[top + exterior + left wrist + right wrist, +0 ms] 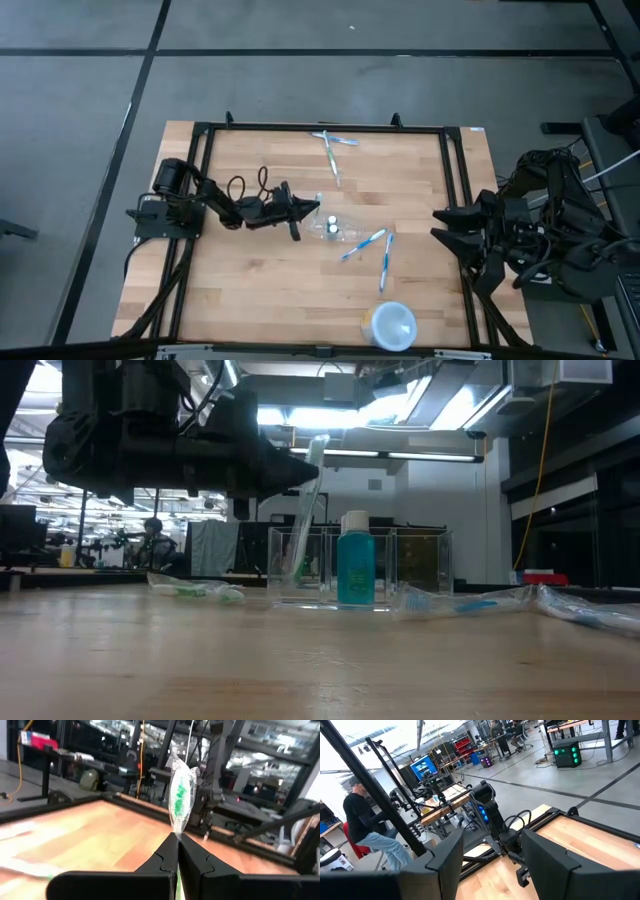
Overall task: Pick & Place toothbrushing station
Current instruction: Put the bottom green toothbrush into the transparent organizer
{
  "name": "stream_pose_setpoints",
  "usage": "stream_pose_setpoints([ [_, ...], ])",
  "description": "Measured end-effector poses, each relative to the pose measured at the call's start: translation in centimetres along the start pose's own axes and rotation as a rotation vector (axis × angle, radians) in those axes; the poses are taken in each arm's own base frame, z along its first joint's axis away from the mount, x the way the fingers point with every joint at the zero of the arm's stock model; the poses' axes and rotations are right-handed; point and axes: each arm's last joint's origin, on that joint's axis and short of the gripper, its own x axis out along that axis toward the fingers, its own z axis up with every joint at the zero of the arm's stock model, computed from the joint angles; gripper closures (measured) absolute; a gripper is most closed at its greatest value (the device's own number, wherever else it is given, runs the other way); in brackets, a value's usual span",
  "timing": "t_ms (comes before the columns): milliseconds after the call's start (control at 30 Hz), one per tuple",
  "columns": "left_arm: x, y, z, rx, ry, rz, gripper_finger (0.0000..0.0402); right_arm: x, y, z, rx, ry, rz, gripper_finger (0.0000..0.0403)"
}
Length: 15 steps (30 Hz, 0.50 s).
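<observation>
Toothbrush [180, 795], wrapped and green, sits clamped in my left pincer [177, 840], its lower end in the clear station [360, 565]; my right pincer [487, 852] waits, fingers apart, at the table's edge.

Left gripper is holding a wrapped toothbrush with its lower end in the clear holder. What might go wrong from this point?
1. The left gripper pinches the wrapped green toothbrush only at its tip, so it may slip or swing.
2. The toothbrush hangs tilted over the clear holder; it might catch a wall and miss its compartment.
3. The blue bottle stands in the holder and could be knocked over.
</observation>
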Motion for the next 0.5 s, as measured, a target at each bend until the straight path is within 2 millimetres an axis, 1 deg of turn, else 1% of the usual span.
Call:
stream_pose_setpoints([
  [233,-0.07,-0.01,-0.32,-0.012,0.026,0.019,0.0396,0.0,0.0,0.0,0.0,0.0,0.0,0.0202],
  [367,-0.11,0.23,-0.75,-0.049,0.056,0.079,0.0384,0.0,0.0,0.0,0.0,0.0,0.0,0.0202],
  [500,-0.11,0.23,-0.76,-0.055,0.057,0.078,0.0364,0.0,0.0,0.0,0.0,0.001,0.001,0.0202],
])
